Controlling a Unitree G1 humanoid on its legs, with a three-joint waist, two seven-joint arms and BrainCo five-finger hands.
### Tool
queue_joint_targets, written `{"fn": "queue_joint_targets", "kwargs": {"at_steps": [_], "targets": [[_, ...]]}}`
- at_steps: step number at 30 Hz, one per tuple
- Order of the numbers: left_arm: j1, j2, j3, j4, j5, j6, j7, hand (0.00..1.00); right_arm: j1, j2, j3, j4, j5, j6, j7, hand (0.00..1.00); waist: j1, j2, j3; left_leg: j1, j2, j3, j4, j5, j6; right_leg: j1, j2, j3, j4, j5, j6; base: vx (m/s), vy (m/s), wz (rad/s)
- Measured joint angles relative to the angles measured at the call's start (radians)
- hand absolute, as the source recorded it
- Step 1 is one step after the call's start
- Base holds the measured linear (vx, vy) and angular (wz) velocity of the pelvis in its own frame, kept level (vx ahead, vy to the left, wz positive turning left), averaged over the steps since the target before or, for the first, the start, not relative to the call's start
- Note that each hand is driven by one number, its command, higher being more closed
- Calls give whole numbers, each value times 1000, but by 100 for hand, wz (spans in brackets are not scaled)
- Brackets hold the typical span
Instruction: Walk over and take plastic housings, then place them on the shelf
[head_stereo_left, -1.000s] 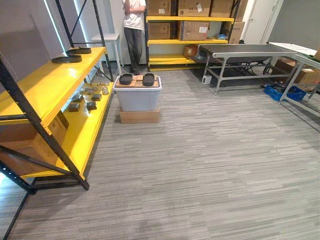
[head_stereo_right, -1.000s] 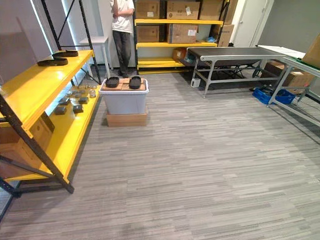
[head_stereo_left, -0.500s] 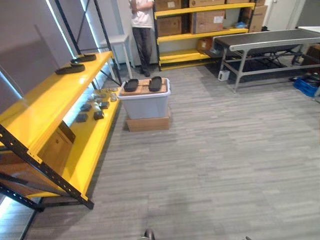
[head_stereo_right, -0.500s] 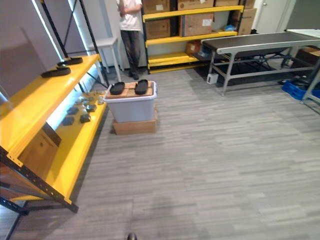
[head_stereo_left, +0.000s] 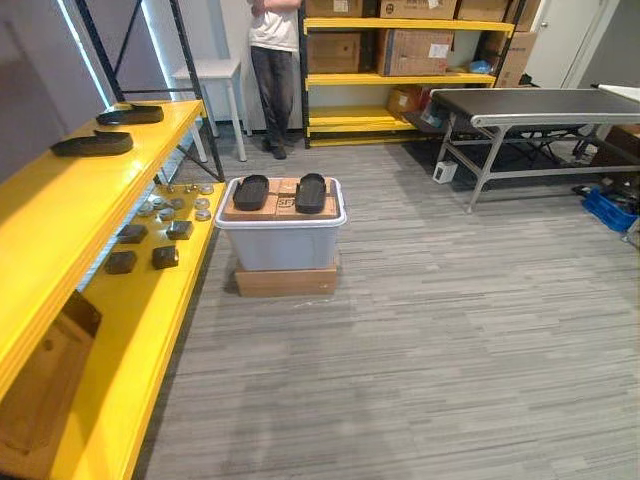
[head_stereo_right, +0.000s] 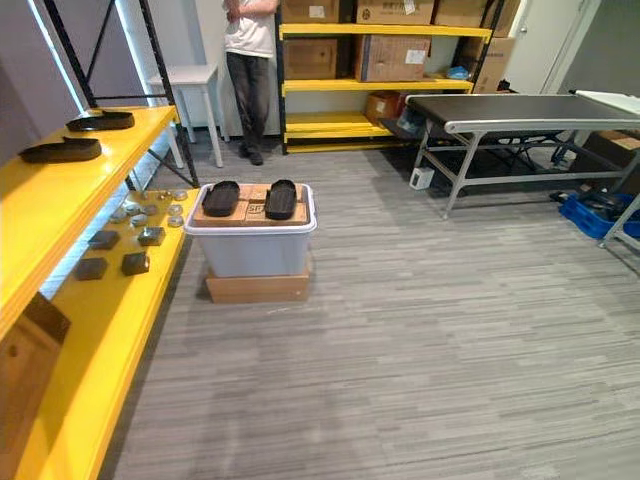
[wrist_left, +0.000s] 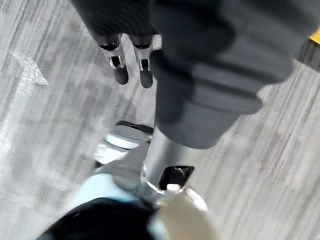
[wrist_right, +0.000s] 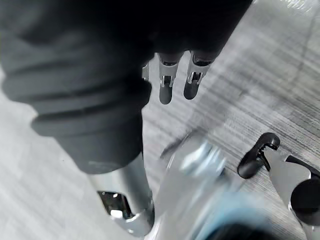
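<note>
**Plastic housings (head_stereo_left: 251, 192) dead ahead, both hands empty**

Two black housings lie side by side, the second (head_stereo_left: 311, 192) just beside the first. They rest on cardboard boxes in an open grey storage bin (head_stereo_left: 282, 245), which stands on a flat cardboard box (head_stereo_left: 286, 282). That stack is at about 12 o'clock, a shade toward 11.

From 9 to 10 o'clock runs the yellow shelf (head_stereo_left: 60, 215). Its top level carries two matching housings (head_stereo_left: 92, 145), with bare room nearer the camera. Small dark blocks (head_stereo_left: 165, 257) and round metal pieces (head_stereo_left: 185, 205) sit on the lower level. A person (head_stereo_left: 272, 60) stands beyond the bin at 12 o'clock, and a conveyor table (head_stereo_left: 540, 105) is at 2 o'clock.

Left hand (wrist_left: 120, 70) hangs over the floor, fingers straight and loose, nothing in it. Right hand (wrist_right: 167, 85) is the same: slack and empty.

My read: this is the walk-over step, with no pickup begun. The next move calls for squaring up to the bin, stopping within reach, then sending a hand down to each housing.
</note>
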Motion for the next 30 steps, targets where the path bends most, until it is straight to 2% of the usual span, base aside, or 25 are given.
{"fn": "queue_joint_targets", "kwargs": {"at_steps": [2,3,4,6,7,9,11,12,13,14,15,16,17,18,19,20,21,22,23,24,26,27,28,29,30], "targets": [[8,-47,57,-43,-1,-13,2,0,16,4,3,-18,4,12,-7,0,-10,30,-43,29,54,-8,57,-79,-11,-5,26,-32,111,12,-47,704,-202,38],[-11,-82,88,-56,-19,-18,5,0,6,12,6,-46,-3,14,-7,0,-10,45,-49,-80,98,-6,364,-103,-39,1,46,-40,170,-72,-109,948,-231,10],[-15,-112,91,-68,-38,-18,6,0,-23,13,14,-72,-25,13,-6,0,3,58,-39,-201,161,0,663,-31,-64,53,79,-32,162,-111,-121,658,-145,-8],[-10,-130,91,-52,-42,-10,5,0,-54,8,23,-79,-34,0,-1,0,15,63,-24,-251,185,2,778,-38,-81,139,103,-18,138,-125,-137,506,-58,-33],[-8,-130,106,-39,-45,-10,7,0,-75,-1,24,-75,-42,-15,3,0,25,53,-15,-277,176,1,757,-51,-99,211,107,4,104,-136,-136,740,26,-65],[10,-135,109,-29,-46,-12,5,0,-148,-27,24,-82,-61,-33,4,0,65,49,-13,-352,130,33,548,-54,-99,315,77,91,30,-139,-134,626,104,-107],[26,-140,150,-25,-44,-22,3,0,-181,-28,24,-142,-68,-59,5,0,82,25,4,-412,116,69,358,-25,-82,375,3,113,-1,-175,-72,535,184,-80],[34,-140,162,-12,-41,-27,0,0,-170,-32,23,-177,-63,-77,7,0,76,21,7,-443,119,73,235,27,-84,433,-42,102,-21,-210,-33,553,232,-9],[36,-139,158,-2,-37,-34,-4,0,-164,-42,23,-180,-55,-82,8,0,73,23,7,-450,121,73,174,48,-91,464,-57,91,-33,-232,-14,575,285,15],[45,-131,122,11,-37,-50,-15,0,-149,-58,26,-171,-38,-84,11,0,70,31,7,-466,137,69,99,56,-96,532,-76,72,-42,-288,18,739,403,20],[53,-109,94,18,-36,-56,-22,0,-141,-61,27,-146,-37,-85,12,0,79,7,2,-493,124,77,175,134,-86,585,-119,53,-39,-335,39,656,378,14],[58,-97,85,19,-37,-56,-23,0,-135,-60,30,-137,-38,-85,12,0,81,-1,-14,-514,100,74,225,142,-74,598,-140,55,-29,-340,45,709,401,27],[57,-88,54,19,-29,-61,-24,0,-134,-66,34,-118,-36,-87,7,0,71,-10,-24,-539,57,36,269,202,-33,574,-161,60,63,-320,14,753,419,51],[39,-63,10,22,-12,-63,-30,0,-137,-60,45,-103,-22,-86,0,0,65,-25,-34,-532,19,25,269,224,-19,502,-196,80,231,-267,-5,774,414,65],[25,-51,-3,28,-5,-64,-34,0,-140,-53,45,-95,-16,-85,1,0,62,-32,-30,-511,-4,25,258,218,-16,466,-218,90,324,-213,6,783,402,70],[-2,-38,-35,35,3,-65,-33,0,-150,-43,46,-70,-15,-83,1,0,54,-44,-21,-458,-40,13,221,195,9,384,-243,114,513,-104,13,733,335,55],[-25,-32,-58,35,-2,-68,-31,0,-163,-36,47,-60,-24,-80,2,0,54,-37,-9,-385,-53,0,181,177,23,320,-242,107,621,-171,57,688,299,43],[-29,-31,-70,33,-10,-69,-31,0,-165,-33,49,-60,-26,-81,2,0,54,-33,-5,-342,-55,-5,155,167,25,294,-236,92,632,-206,64,594,215,16],[-40,-30,-76,25,-43,-69,-32,0,-163,-32,76,-60,-28,-90,3,0,47,-17,1,-255,-45,-13,105,152,29,253,-200,56,586,-252,59,497,131,3],[-61,-29,-82,23,-59,-69,-31,0,-156,-31,108,-56,-28,-95,3,0,46,1,4,-188,-19,-21,64,138,27,204,-135,24,480,-272,56,460,96,3],[-92,-14,-102,8,-78,-65,-22,0,-145,-29,142,-51,-27,-98,4,0,37,10,2,-139,20,-46,31,107,10,108,-30,28,286,-259,50,404,-10,36],[-115,-6,-101,5,-82,-61,-20,0,-134,-27,141,-51,-27,-100,3,0,19,1,-3,-132,25,-68,35,90,-14,56,1,39,148,-196,34,496,-99,87],[-119,-3,-99,4,-90,-59,-20,0,-112,-25,134,-51,-27,-104,3,0,2,-9,-7,-126,29,-69,56,79,-31,57,9,54,105,-71,4,440,-128,88],[-117,0,-95,4,-91,-58,-19,0,-91,-22,130,-50,-27,-109,3,0,1,-25,-15,-118,25,-65,70,74,-39,69,4,60,96,6,-35,496,-195,60],[-97,-23,-61,-1,-93,-56,-10,0,-86,-29,120,-42,-31,-117,2,0,9,-1,-15,-94,58,-57,96,67,-54,99,23,42,105,-20,-49,621,-252,10]]}}
